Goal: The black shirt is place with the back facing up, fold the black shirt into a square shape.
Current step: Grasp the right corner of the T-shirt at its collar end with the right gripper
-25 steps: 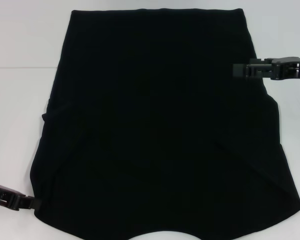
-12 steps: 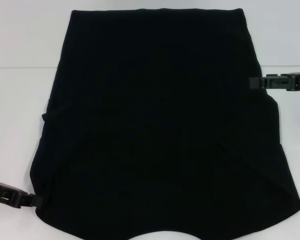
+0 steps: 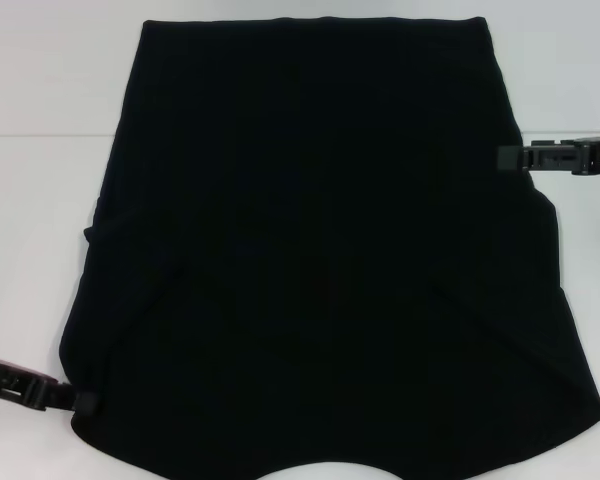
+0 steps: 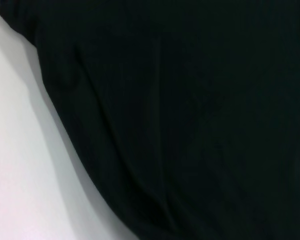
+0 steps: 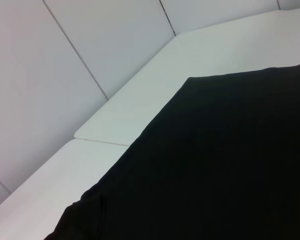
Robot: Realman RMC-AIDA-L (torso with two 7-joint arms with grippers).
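A: Left gripper [image 3: 80, 402], status?

B: At the near left corner of the black shirt [image 3: 320, 250], tip touching the hem edge. Whether it is clenched or released, I cannot tell; the tip merges with the dark cloth in the head view, and the left wrist view shows only fabric and table.

A: Right gripper [image 3: 510, 158]?

B: At the shirt's right edge, about a third of the way down from the far hem, pointing inward, tip at the cloth border. Clamped or released, I cannot tell either.

A: Shirt position?

B: Spread flat on the white table [image 3: 40, 200], filling most of the head view. Far edge straight, sides flaring toward the near edge, which curves and runs off the picture. Plain black side up, no print showing. Faint diagonal creases cross the lower half, and a small pucker sits on the left edge.

A: Wrist views?

B: Left wrist: shirt [image 4: 190, 120] edge slanting across the table [image 4: 20, 175]. Right wrist: shirt [image 5: 215, 165] corner, table [image 5: 140, 115], pale wall panels [image 5: 65, 75] behind.
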